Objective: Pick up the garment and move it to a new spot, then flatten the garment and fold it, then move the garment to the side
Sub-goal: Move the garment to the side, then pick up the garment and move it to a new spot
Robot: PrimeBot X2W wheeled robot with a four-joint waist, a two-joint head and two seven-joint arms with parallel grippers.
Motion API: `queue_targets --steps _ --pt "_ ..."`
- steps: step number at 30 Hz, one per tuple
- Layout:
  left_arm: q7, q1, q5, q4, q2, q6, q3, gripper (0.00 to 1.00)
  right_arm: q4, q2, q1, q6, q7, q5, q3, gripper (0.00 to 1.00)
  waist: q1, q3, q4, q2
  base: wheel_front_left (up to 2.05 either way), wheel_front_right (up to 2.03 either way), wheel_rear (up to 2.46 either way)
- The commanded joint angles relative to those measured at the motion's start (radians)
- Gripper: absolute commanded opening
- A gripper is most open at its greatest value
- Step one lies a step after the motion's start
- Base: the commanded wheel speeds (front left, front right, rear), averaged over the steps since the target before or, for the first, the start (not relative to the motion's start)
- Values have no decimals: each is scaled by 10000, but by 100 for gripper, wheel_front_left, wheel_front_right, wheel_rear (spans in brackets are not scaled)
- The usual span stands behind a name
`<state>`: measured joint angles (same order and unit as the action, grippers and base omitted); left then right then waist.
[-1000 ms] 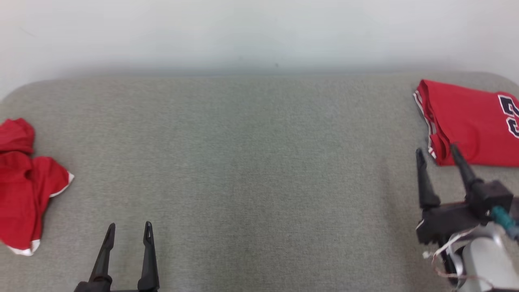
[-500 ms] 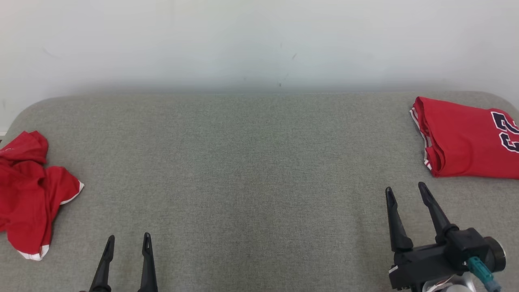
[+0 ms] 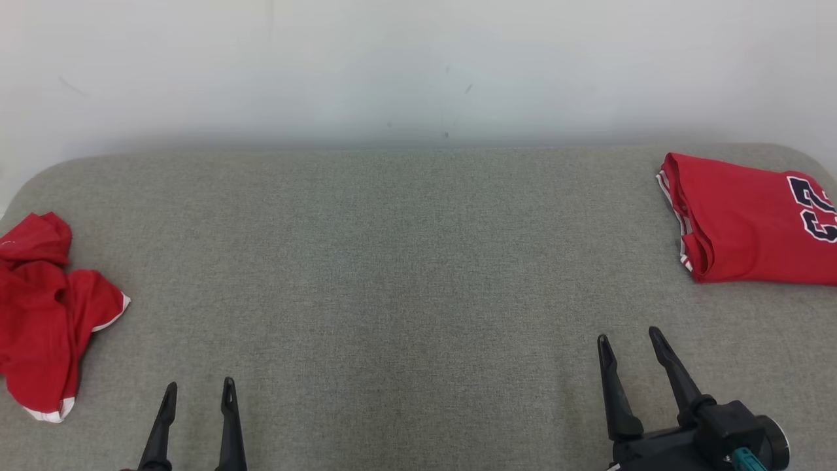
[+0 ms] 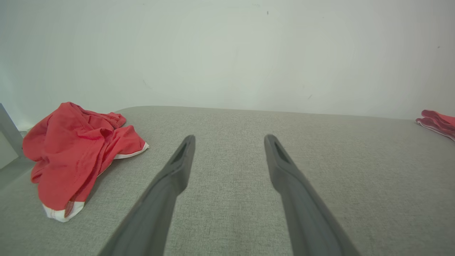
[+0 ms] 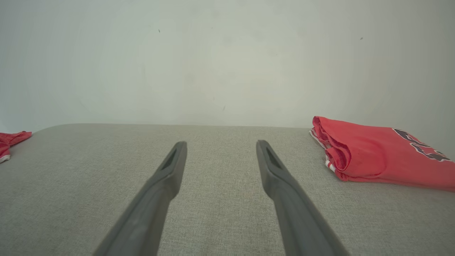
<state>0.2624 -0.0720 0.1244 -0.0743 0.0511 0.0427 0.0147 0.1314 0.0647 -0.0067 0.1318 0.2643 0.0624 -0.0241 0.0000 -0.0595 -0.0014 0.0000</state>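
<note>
A crumpled red garment (image 3: 46,314) with white trim lies at the far left edge of the grey surface, also seen at the left of the left wrist view as a rumpled red heap (image 4: 76,149). A folded red jersey (image 3: 745,219) with dark numerals rests at the far right, and it lies to the right in the right wrist view (image 5: 380,154). My left gripper (image 3: 199,391) stands open at the lower left, its fingers (image 4: 177,167) empty and apart from the crumpled garment. My right gripper (image 3: 629,337) is open at the lower right, below the jersey and holding nothing.
The grey padded table (image 3: 405,275) spreads wide between the two garments, with rounded far corners. A pale wall (image 3: 418,59) stands right behind its far edge. A grey frame part (image 4: 9,131) shows at the table's left end.
My right gripper has drawn back from the folded jersey, down and to the left toward the near edge, still open. The head camera shifted slightly. The left gripper stays about where it was.
</note>
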Motion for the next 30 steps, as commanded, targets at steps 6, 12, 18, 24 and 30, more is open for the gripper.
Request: queue_targets --steps 6,12,18,24,30 --pt "17 -92 -140 -327 -14 -40 87 100 152 -118 246 -26 14 -38 -16 100 0 93 51 0 0 0 0" --pt "17 -78 -400 -482 -13 17 37 100 315 -147 297 -26 13 -89 70 100 0 153 65 0 0 0 0" --pt "17 -72 -585 -535 -13 83 3 100 421 -156 351 -26 13 -27 179 100 0 185 52 0 0 0 0" --pt "17 -48 -665 -594 -13 91 -15 100 489 -158 453 -26 13 93 137 100 0 179 -5 0 0 0 0" --pt "17 -29 -652 -588 -13 80 -17 100 542 -158 447 -26 13 115 94 100 0 155 -19 0 0 0 0"
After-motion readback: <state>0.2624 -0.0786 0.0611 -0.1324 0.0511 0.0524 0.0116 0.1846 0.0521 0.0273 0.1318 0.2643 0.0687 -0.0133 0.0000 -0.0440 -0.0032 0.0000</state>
